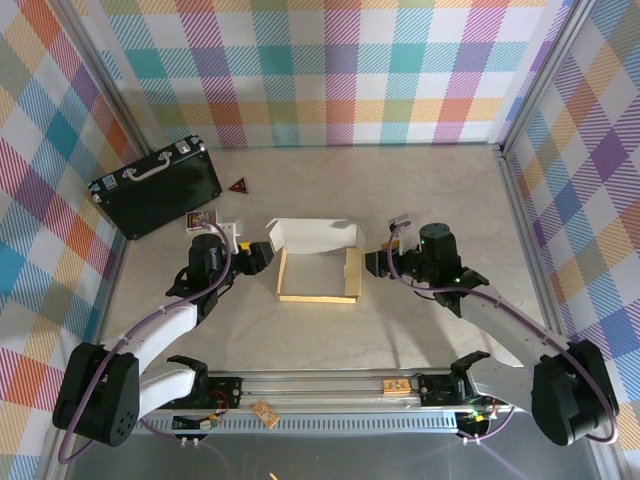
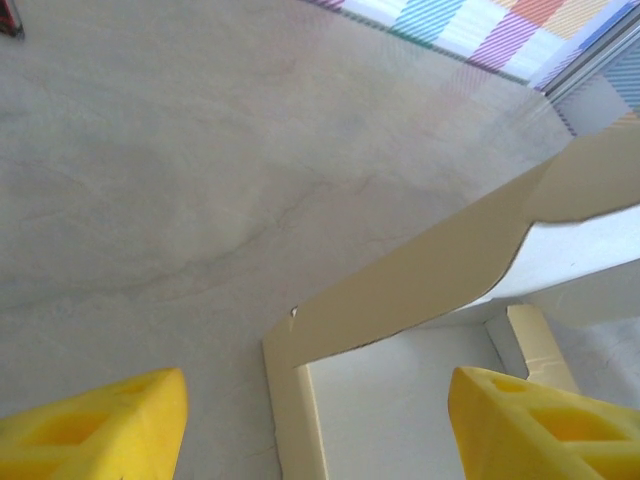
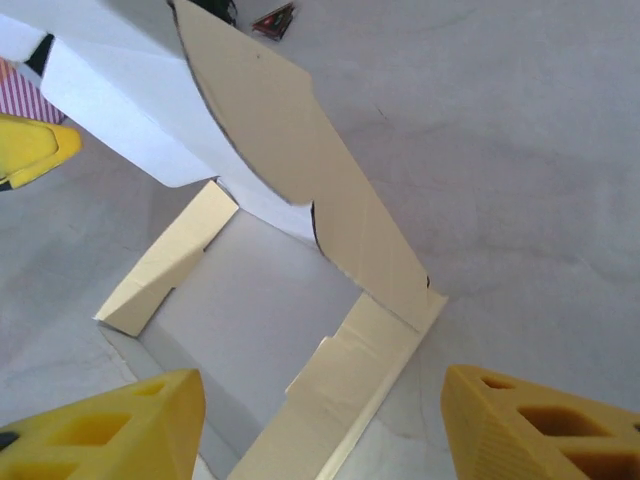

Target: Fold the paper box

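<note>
The paper box point(image 1: 318, 262) lies mid-table, a shallow tray that is tan outside and white inside. Its lid flap point(image 1: 312, 234) stands up along the far side. My left gripper point(image 1: 262, 258) hovers at the box's left wall. In the left wrist view it point(image 2: 320, 440) is open, yellow fingertips point(image 2: 110, 425) wide apart over the box's corner point(image 2: 285, 350). My right gripper point(image 1: 375, 262) sits at the box's right wall. In the right wrist view it point(image 3: 325, 430) is open, with the tan side wall point(image 3: 345, 385) between its fingers point(image 3: 545, 425) and untouched.
A black hard case point(image 1: 155, 188) with a silver handle lies at the back left. A small dark triangle point(image 1: 238, 185) and a card point(image 1: 203, 219) lie near it. Plaid walls enclose the table point(image 1: 400, 330). A metal rail point(image 1: 330, 385) runs along the near edge.
</note>
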